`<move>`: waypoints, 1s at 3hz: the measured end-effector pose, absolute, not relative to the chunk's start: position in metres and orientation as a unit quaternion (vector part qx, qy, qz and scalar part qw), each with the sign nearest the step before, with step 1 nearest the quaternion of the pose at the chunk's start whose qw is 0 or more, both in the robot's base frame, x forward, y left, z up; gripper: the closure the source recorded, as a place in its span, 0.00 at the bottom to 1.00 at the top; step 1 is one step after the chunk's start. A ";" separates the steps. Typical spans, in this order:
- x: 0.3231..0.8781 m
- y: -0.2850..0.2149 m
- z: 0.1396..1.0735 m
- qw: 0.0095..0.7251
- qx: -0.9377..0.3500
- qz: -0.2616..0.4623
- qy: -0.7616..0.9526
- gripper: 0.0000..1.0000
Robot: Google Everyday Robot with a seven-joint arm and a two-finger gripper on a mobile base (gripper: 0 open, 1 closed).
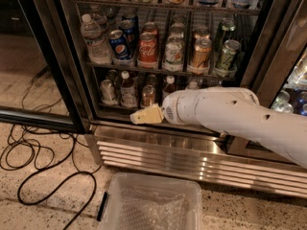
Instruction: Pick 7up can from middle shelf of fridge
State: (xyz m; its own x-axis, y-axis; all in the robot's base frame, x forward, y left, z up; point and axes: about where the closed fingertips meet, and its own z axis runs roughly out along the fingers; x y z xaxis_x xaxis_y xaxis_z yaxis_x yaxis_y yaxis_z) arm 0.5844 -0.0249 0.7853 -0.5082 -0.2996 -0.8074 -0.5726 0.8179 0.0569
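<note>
The 7up can, pale silver-white with green print, stands on the middle shelf of the fridge. A red cola can is on its left and a gold-tan can on its right. My gripper, tan-coloured on a thick white arm, points left in front of the lower rack. It is below the 7up can and slightly to its left, well apart from it, and holds nothing I can see.
A blue Pepsi can, a water bottle and dark green cans share the middle shelf. Small bottles stand on the rack below. The ribbed steel grille, a clear plastic bin and black cables lie below.
</note>
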 end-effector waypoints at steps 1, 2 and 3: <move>0.591 -0.020 0.783 0.445 -0.249 0.161 0.845 0.00; 0.604 -0.023 0.788 0.486 -0.229 0.150 0.830 0.00; 0.632 -0.045 0.804 0.537 -0.181 0.142 0.811 0.00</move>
